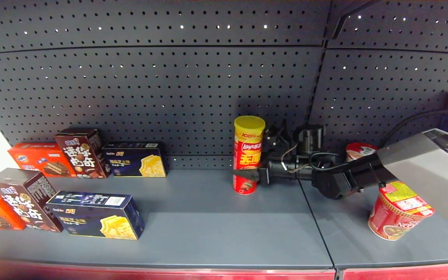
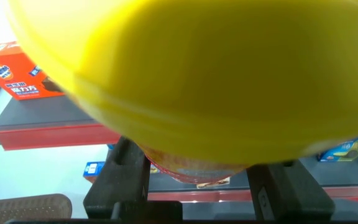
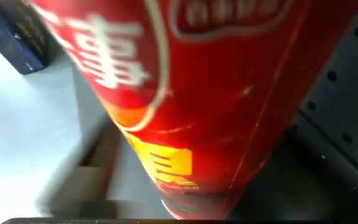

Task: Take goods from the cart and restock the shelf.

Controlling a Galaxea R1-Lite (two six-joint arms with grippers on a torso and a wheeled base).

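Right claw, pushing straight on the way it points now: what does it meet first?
The chip can, already held in the right claw. Beyond it, the dark blue box by the back wall looks roughly in line; depth unclear.

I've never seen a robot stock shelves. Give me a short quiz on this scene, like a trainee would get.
1. True or false: the chip can stands upright on the shelf.
2. Toward which side of the shelf do the snack boxes sit? A) the robot's left B) the robot's right C) on top of the chip can
3. Fill in: the left gripper holds a second can with a ____ lid.
Key: 1 true; 2 A; 3 yellow.
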